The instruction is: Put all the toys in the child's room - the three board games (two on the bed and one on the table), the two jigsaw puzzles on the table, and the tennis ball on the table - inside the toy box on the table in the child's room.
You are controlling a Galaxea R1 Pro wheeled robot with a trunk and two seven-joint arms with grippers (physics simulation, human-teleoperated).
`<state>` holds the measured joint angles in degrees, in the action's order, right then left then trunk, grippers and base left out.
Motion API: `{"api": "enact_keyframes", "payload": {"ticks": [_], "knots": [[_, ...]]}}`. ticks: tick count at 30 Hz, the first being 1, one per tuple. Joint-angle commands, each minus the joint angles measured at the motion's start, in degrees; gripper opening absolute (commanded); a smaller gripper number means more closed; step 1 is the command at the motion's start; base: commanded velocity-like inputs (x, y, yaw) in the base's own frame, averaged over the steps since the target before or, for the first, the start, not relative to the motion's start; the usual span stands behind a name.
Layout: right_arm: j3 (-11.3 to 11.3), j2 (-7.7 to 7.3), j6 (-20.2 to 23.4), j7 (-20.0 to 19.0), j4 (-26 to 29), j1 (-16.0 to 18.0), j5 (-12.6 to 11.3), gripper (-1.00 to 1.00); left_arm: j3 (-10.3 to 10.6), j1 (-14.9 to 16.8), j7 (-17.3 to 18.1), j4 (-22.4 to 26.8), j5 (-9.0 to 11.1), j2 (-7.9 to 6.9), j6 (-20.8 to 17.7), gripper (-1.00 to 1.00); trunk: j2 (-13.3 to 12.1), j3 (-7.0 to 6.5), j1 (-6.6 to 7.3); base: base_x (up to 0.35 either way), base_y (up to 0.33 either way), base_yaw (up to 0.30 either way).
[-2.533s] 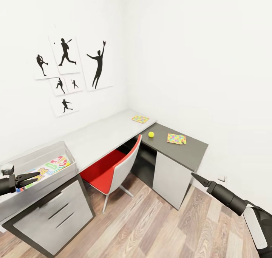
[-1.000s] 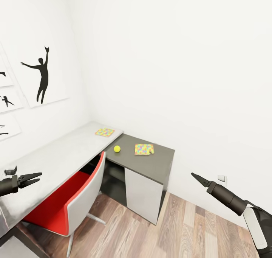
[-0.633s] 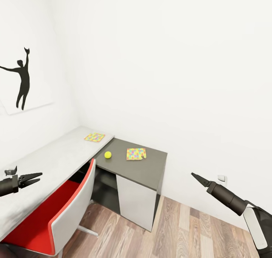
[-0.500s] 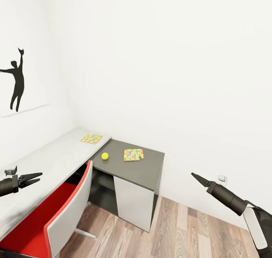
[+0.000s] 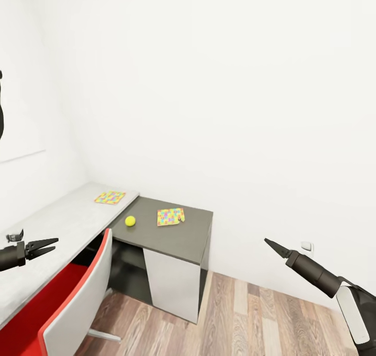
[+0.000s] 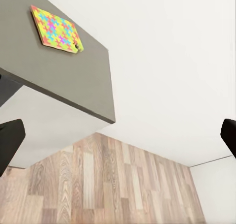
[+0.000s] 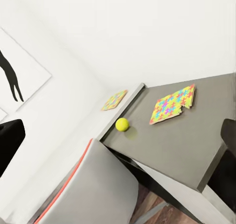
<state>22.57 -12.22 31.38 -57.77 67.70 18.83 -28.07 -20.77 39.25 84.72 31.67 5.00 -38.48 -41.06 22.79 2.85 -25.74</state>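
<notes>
The head view looks into a white-walled corner where the table (image 5: 62,217) runs along the left wall as a light-grey top and joins a lower dark-grey section (image 5: 172,236) standing on a wood-plank floor (image 5: 245,319). One jigsaw puzzle (image 5: 110,197) lies flat on the light-grey top near the join, and the second jigsaw puzzle (image 5: 171,216) lies flat on the dark-grey section, with a few pieces jutting loose at its corner. The tennis ball (image 5: 130,221) sits on the dark-grey section between the two puzzles, near its front left edge and apart from both. A red-seated chair with a grey back (image 5: 73,314) stands pushed in at the light-grey top. The left gripper (image 5: 44,246) hangs in the air over the near end of the light-grey top, its fingers parted a little and holding nothing; in the left wrist view its two dark fingertips (image 6: 9,143) stand far apart at the picture's edges, with the second puzzle (image 6: 55,29) on the dark top ahead. The right gripper (image 5: 271,245) points up and to the left over the floor, well apart from the table; in the head view its fingers look drawn to one point, while in the right wrist view the fingertips (image 7: 10,140) sit at opposite edges, so I cannot tell its spread, and nothing is in it. That view also takes in the ball (image 7: 122,124) and both puzzles (image 7: 172,104).
</notes>
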Motion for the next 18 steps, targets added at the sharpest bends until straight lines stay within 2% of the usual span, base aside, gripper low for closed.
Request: {"api": "enact_keyframes", "payload": {"ticks": [1, 7, 18], "knots": [[0.0, 0.0, 0.4, -0.1, 0.0, 0.1, -0.3, 1.0, 0.0, 0.0, 0.2, 0.0, 0.0, -0.02, -0.6, 1.0, 0.1, 0.06, -0.04, 0.0, 0.0, -0.205], [0.0, 0.0, 0.4, -0.1, -0.1, 0.1, -0.3, 1.0, -0.1, 0.0, 0.2, 0.0, 0.0, -0.02, -0.6, 1.0, 0.1, -0.25, -0.04, 0.04, 0.0, -0.16], [0.0, 0.0, 0.5, 0.1, -0.1, 0.1, -0.3, 1.0, -0.1, 0.0, 0.3, 0.0, 0.0, -0.02, -0.6, 1.0, 0.1, -0.33, -0.04, 0.203, 0.0, -0.022]]}}
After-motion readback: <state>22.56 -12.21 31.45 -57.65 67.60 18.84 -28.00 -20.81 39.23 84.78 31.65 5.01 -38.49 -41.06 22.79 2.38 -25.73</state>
